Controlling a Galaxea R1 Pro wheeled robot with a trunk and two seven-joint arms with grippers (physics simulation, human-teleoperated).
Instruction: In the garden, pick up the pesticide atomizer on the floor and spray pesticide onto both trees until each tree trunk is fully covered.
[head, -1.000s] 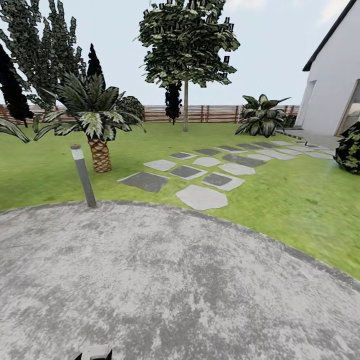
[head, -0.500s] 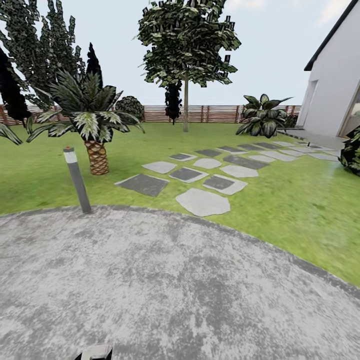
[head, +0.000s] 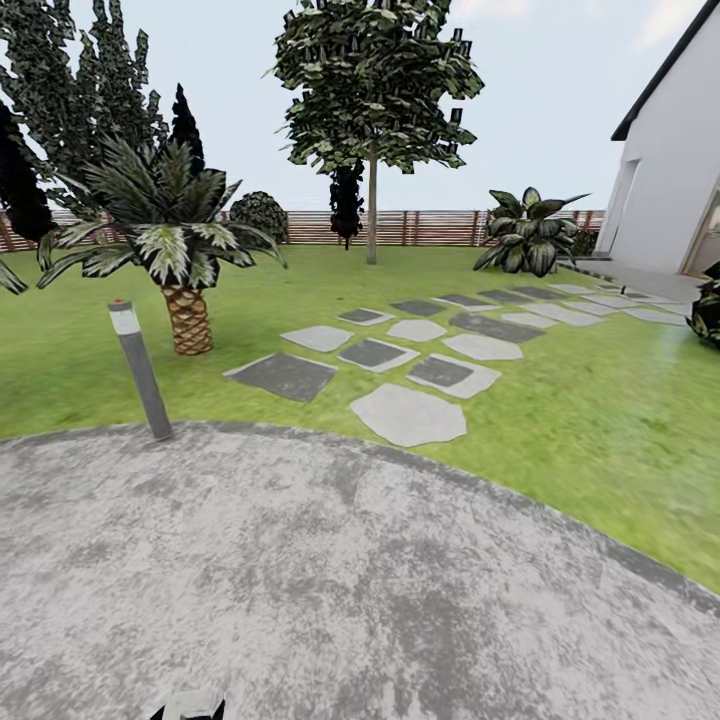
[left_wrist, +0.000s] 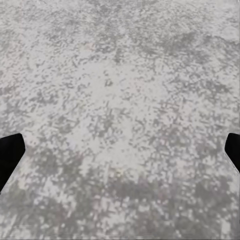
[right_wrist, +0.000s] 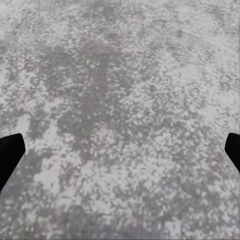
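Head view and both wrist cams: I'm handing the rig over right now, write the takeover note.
Left gripper: open, holding nothing, fingertips spread wide over grey paving.
Right gripper: open, holding nothing, over the same paving.
Robot stands on the round paved area at the lawn's edge.
One tall tree with a bare trunk stands far ahead near the wooden fence; stepping stones lead off to the right. The short palm and bollard light are not targets.
Done: nothing visible; no atomizer in hand.
Left: find the atomizer, pick it up, spray both trunks.
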